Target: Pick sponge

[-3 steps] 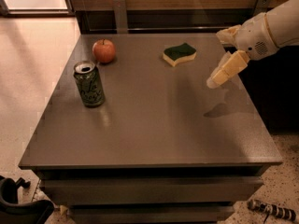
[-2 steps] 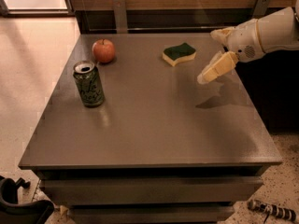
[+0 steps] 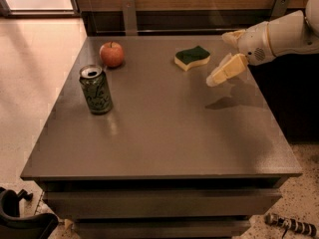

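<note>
The sponge (image 3: 192,57) lies flat on the grey table (image 3: 164,133) at the far middle-right, dark green top over pale yellow foam. My gripper (image 3: 218,59) comes in from the right on a white arm (image 3: 279,36) and hovers above the table just right of the sponge, not touching it. Its two pale yellow fingers (image 3: 227,69) stand apart, open and empty, and its shadow falls on the table below it.
A red apple (image 3: 111,54) sits at the far left of the table. A green drink can (image 3: 95,89) stands upright in front of it. A dark wall panel runs behind the table. The table's right edge lies under the arm.
My gripper has moved left, closer to the sponge. The sponge, apple and can have not moved.
</note>
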{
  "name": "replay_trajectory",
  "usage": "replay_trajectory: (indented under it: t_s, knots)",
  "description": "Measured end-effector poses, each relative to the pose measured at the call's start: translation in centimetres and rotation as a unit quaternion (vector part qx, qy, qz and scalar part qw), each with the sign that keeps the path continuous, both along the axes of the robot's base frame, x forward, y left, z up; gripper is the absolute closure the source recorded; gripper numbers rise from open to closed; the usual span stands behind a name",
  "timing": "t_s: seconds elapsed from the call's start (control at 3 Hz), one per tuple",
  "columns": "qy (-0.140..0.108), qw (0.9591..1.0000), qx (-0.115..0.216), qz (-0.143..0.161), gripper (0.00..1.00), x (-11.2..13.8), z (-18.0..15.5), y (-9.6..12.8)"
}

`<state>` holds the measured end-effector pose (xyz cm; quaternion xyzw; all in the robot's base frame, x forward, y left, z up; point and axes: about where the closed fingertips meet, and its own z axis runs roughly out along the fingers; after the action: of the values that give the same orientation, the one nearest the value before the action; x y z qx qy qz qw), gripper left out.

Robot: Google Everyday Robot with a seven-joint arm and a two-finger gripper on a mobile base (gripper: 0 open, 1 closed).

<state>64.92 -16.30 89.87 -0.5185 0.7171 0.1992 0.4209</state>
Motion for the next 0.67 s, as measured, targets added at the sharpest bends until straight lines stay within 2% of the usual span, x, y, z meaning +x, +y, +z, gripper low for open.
replay_trajectory:
  t_s: [0.33,0.67]
  knots:
    - [0.017,0.9997,0.02,0.001,0.0,4.2,-2.2,1.0]
    - [0.014,0.9984,0.054,-0.011,0.0,9.5,-4.9,1.4]
